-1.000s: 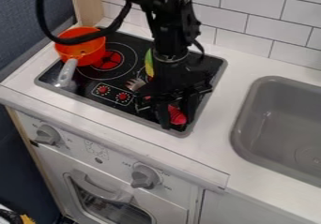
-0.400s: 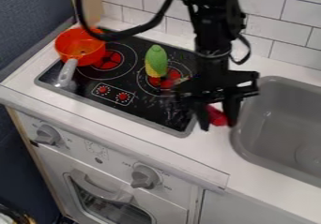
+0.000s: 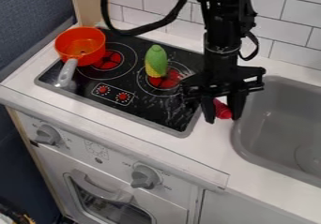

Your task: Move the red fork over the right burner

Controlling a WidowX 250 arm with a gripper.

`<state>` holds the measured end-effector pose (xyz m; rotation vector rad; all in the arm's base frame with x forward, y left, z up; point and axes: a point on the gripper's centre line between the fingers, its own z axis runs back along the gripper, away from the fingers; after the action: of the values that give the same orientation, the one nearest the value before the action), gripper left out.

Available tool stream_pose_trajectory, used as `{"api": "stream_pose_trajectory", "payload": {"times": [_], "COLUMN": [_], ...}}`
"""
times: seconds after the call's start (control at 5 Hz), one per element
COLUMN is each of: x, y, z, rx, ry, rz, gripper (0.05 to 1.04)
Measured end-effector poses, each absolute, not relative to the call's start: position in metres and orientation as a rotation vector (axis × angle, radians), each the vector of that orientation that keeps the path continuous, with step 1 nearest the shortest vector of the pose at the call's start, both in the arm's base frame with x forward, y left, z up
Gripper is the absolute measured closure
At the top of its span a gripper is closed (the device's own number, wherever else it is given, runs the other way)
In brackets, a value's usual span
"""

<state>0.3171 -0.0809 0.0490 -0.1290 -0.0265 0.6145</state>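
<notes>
- Gripper [image 3: 222, 118] hangs at the strip of tabletop [image 3: 210, 145] between the black cooktop [image 3: 147, 107] and the sink [image 3: 270, 106], and its jaws are grasping the red fork [image 3: 222, 109].
- Handle end pokes out between them, right of the burner; I can't make out the tines behind the black metal.
- So here's my read: I have it by the handle, secure enough to carry, but the visible part is wide of the target.
- Right burner [image 3: 165, 83] is up to the left, and the fork has to come back that way.
- And look what's sitting there! A green-and-yellow corn toy [image 3: 155, 60] overlaps the burner's rear left, leaving me its front and right side.
- I'd come in from the right, low and slow, or the tines could nudge that corn.
- Over at the left burner [image 3: 108, 60], the orange pot [image 3: 80, 46] has its grey handle [image 3: 65, 73] angled frontward, well out of my way.
- Sink edge is the nearer worry: slip now and the fork might drop in.
</notes>
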Motion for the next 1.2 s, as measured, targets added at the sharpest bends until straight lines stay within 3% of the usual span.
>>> {"api": "stream_pose_trajectory", "payload": {"times": [0.6, 1.2], "x": [0.339, 0.362], "y": [-0.051, -0.017], "z": [0.065, 0.05], "rx": [-0.12, -0.076], "ry": [-0.075, -0.041], "rz": [0.729, 0.851], "gripper": [0.62, 0.62]}}
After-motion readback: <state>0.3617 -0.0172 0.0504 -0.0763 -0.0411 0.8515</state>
